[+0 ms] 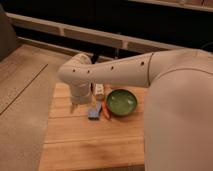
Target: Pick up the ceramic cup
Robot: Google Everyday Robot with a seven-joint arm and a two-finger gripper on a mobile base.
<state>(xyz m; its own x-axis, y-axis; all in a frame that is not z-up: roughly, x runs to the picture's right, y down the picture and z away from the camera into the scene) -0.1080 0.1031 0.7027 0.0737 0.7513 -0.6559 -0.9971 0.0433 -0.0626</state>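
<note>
The gripper (76,104), partly open, is hanging just beside the ceramic cup (99,89) on the wooden table (90,145), likely risking knocking the cup toward the green bowl (121,102).

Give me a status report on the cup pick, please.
Tool low over table, left side. Cup just right of it, not held. Bowl close beside cup.

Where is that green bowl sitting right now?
The green bowl sits on the wooden table, right of centre in the camera view, below the arm. An orange thing lies beside its left rim; the gripper hangs farther left.
</note>
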